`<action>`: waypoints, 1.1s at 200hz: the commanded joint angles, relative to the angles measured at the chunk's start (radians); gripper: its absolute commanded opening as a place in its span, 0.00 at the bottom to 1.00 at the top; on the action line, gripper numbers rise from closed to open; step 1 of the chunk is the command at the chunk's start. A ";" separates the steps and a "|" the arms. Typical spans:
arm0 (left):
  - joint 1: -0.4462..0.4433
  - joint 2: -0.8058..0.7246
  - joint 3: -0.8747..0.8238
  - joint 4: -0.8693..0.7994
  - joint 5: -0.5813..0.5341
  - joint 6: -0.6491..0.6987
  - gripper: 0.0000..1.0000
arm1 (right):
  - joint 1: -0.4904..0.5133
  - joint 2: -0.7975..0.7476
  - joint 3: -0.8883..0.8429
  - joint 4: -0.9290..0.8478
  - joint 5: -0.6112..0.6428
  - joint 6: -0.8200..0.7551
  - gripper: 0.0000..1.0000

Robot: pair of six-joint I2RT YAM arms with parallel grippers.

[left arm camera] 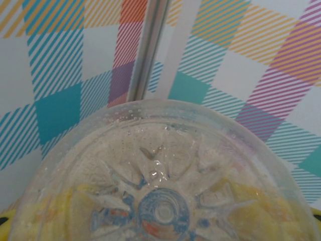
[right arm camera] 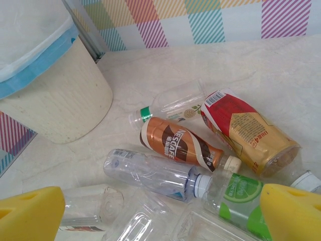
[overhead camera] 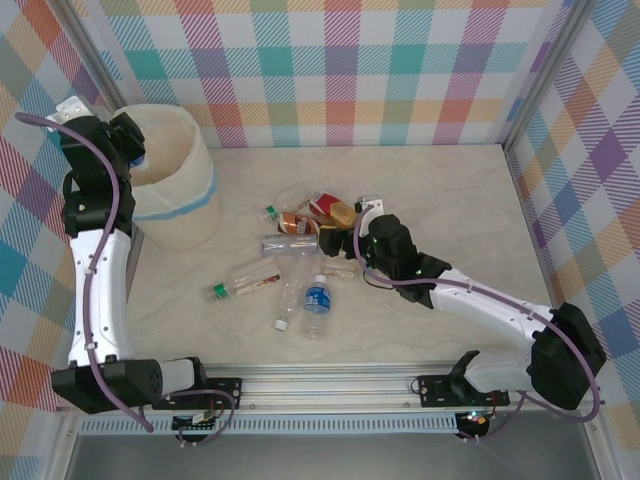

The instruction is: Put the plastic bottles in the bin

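1 bin (overhead camera: 183, 226), perhaps 10 loose plastic bottles (overhead camera: 290, 245) beside it

A blurred bottle base (left arm camera: 163, 201) runs off the bottom edge; the bin (right arm camera: 55, 100) off the left.

Bin (overhead camera: 185, 215) at far left of table (overhead camera: 450, 190); heap of bottles (overhead camera: 290, 245) right of bin.

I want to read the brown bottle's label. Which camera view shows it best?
The right wrist view: the brown bottle lies close, label legible. From the top external view it is a small brown patch, label unreadable. The left wrist view faces a clear bottle's base.
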 commanded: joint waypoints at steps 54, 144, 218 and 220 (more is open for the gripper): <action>0.083 0.183 0.113 -0.151 -0.228 -0.019 0.72 | 0.004 -0.026 -0.006 -0.019 0.016 0.026 1.00; 0.096 0.227 0.183 -0.318 -0.179 -0.092 1.00 | 0.004 -0.029 -0.008 -0.041 0.026 0.048 1.00; -0.088 0.023 -0.014 -0.269 -0.078 -0.154 1.00 | 0.003 -0.054 -0.029 -0.049 0.131 0.200 1.00; -0.096 0.019 -0.025 -0.262 -0.077 -0.155 1.00 | 0.004 -0.057 -0.032 -0.047 0.133 0.204 1.00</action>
